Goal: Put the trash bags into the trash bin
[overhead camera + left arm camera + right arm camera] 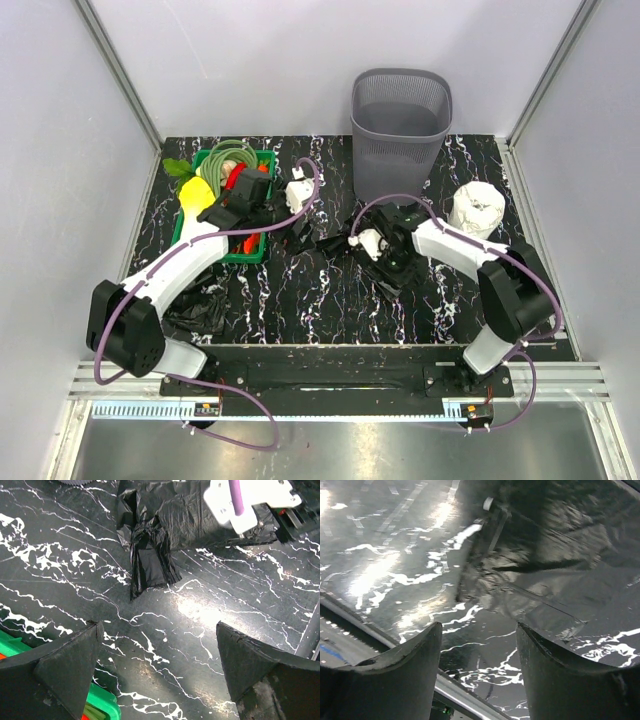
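Observation:
The grey mesh trash bin (400,120) stands upright at the back of the table, right of centre. A flat black trash bag (335,243) lies mid-table between my grippers; it also shows in the left wrist view (150,555) and the right wrist view (545,565). A second crumpled black bag (203,310) lies by the left arm's base. My left gripper (298,222) (157,627) is open and empty, just short of the bag's left end. My right gripper (390,265) (479,627) is open and empty, low over the bag's right part.
A green crate (232,200) of vegetables sits at the back left, its corner beside my left finger (102,705). A white roll (475,208) stands right of the bin. The right arm's white wrist (250,500) lies over the bag. The table's front rail (350,625) is close.

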